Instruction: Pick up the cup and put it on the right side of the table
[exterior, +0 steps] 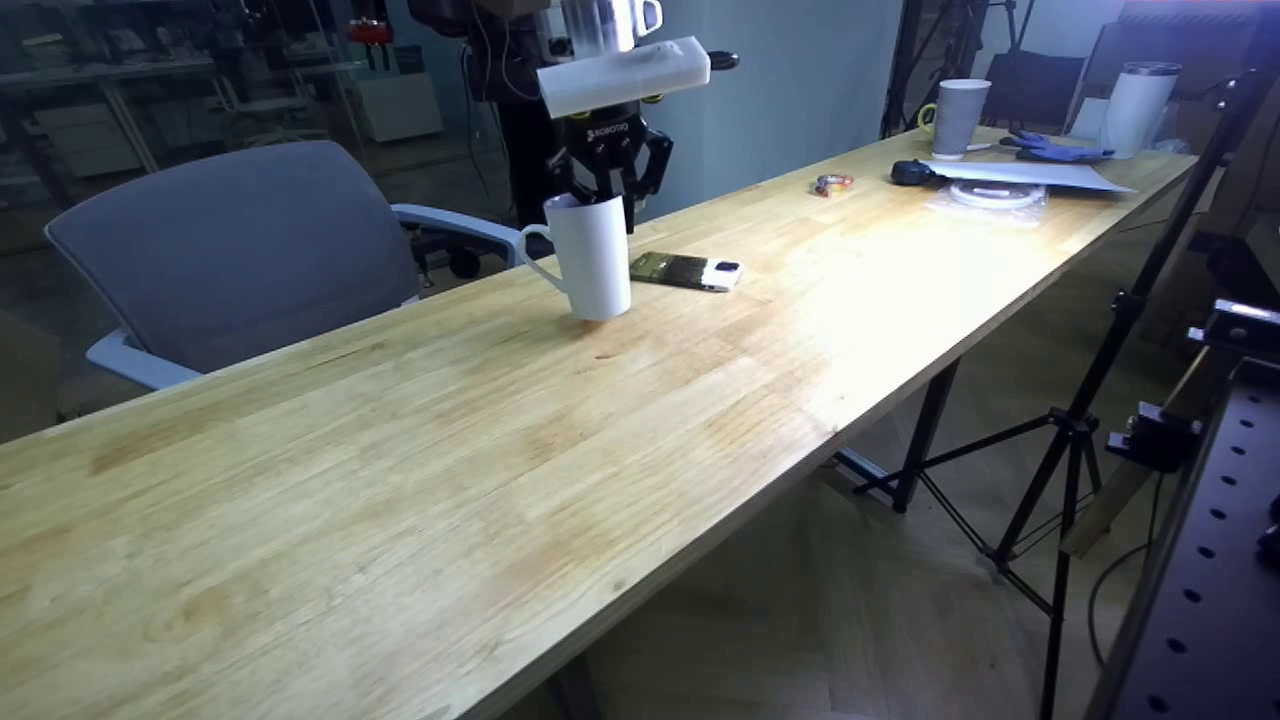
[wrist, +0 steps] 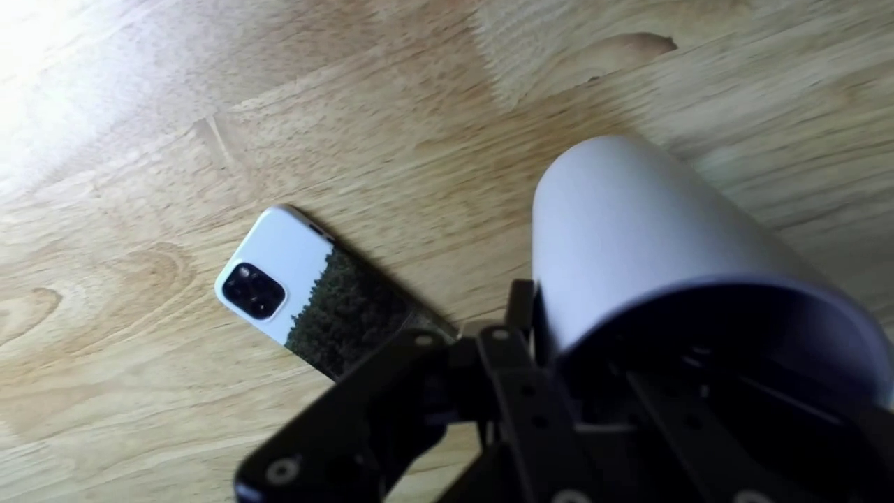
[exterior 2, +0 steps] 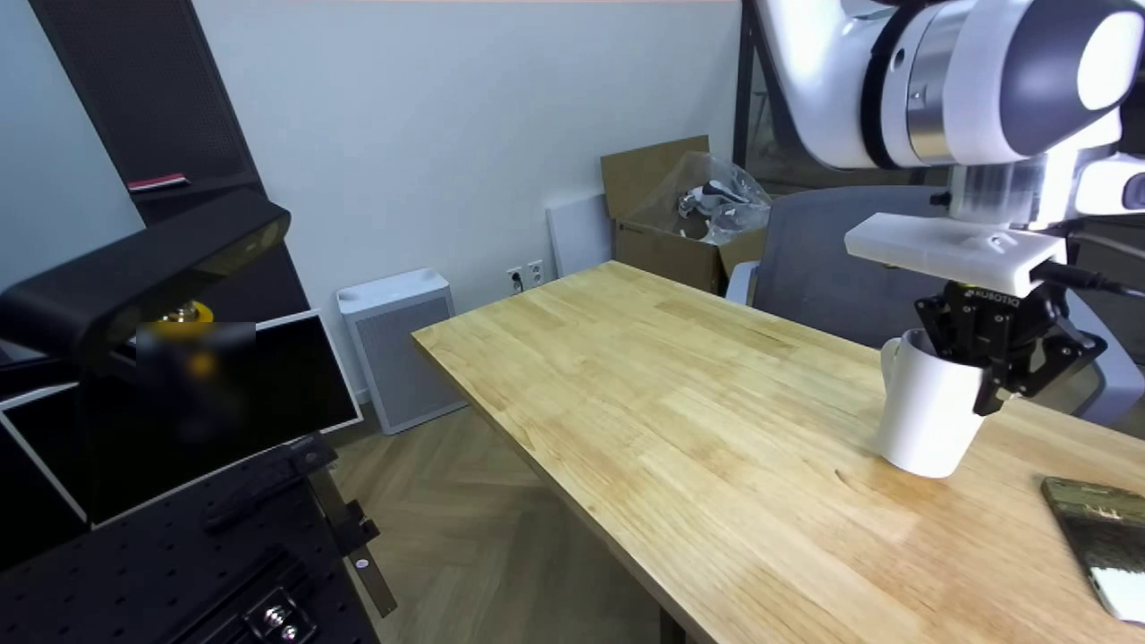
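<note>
Mug [wrist: 649,209] shows at right in the wrist view, the only one looking deep into its mouth, toward lower right; the exterior views alone show its handle [exterior 2: 888,360], pointing left in both frames. There its mouth faces up, the long axis tilted slightly off upright. The jaws pinch the wall, one finger inside, one outside. Whether its base touches the tabletop [exterior: 450,490] is unclear. Near the mug lies a phone [exterior: 688,271]. Only an exterior view shows a cardboard box [exterior 2: 666,257], upper right.
</note>
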Robot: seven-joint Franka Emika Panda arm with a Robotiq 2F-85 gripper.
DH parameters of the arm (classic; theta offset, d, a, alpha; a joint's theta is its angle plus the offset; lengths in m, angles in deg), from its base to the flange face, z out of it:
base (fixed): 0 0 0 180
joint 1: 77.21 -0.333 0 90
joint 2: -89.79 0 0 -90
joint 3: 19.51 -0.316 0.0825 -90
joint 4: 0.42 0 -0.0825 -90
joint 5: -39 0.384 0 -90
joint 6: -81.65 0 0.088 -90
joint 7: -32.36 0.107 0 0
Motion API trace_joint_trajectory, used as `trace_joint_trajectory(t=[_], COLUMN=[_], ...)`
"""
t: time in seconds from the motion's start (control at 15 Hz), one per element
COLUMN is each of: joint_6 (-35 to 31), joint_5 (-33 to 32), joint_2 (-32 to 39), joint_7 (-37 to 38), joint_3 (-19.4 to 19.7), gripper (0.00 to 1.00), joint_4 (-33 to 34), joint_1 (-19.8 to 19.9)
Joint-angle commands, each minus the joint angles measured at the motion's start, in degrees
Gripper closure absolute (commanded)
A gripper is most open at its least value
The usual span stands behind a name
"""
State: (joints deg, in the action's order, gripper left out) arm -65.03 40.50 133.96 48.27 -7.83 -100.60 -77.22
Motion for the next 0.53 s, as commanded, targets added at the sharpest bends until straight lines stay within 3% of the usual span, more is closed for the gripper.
trace_joint_trajectory(t=[0.0, 0.47], joint_6=[2.14, 1.43], joint_5=[-1.5, -2.03], joint_2=[0.73, 1.04], joint_7=[3.13, 3.63], joint_3=[1.31, 3.08], gripper=[0.97, 0.97], joint_4=[3.14, 3.83], joint_1=[-0.96, -0.22])
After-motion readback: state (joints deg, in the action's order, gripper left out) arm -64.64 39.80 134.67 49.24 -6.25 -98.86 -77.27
